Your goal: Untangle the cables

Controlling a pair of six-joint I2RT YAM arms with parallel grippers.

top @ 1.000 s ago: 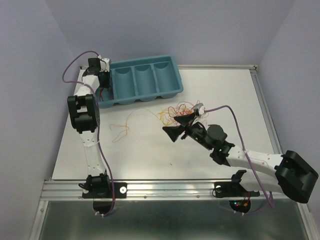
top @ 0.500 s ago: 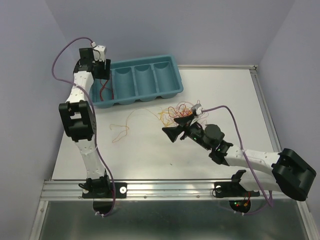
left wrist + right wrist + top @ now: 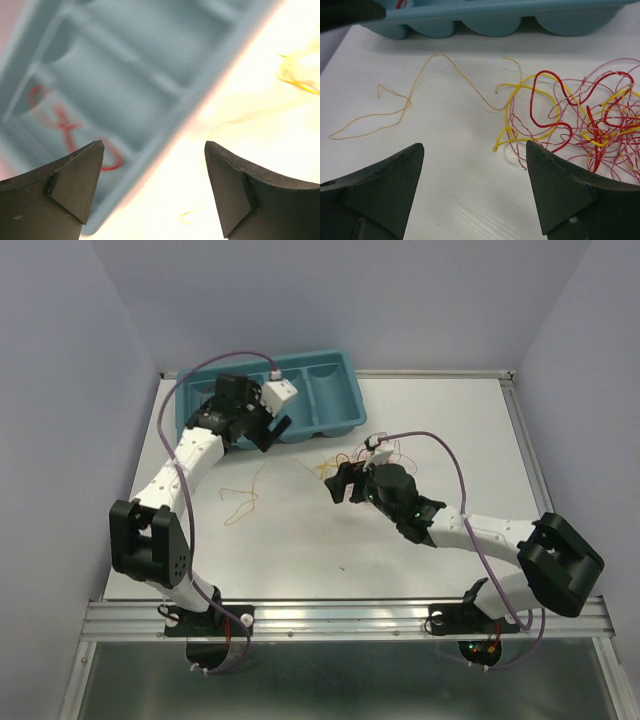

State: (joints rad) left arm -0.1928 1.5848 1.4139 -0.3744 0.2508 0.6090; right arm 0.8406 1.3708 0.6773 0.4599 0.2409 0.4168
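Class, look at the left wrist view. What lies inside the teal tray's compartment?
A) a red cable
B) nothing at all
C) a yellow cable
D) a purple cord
A: a red cable curls on the floor of one compartment of the teal tray.

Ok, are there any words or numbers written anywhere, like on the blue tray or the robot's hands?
None: no words, numbers or signs can be read in any view.
The blue tray is plain, with no label.
The left hand and the right hand are plain black, with no marks.
The cables show no print.
The tiny lights at the right arm's base are only glowing dots, not letters.
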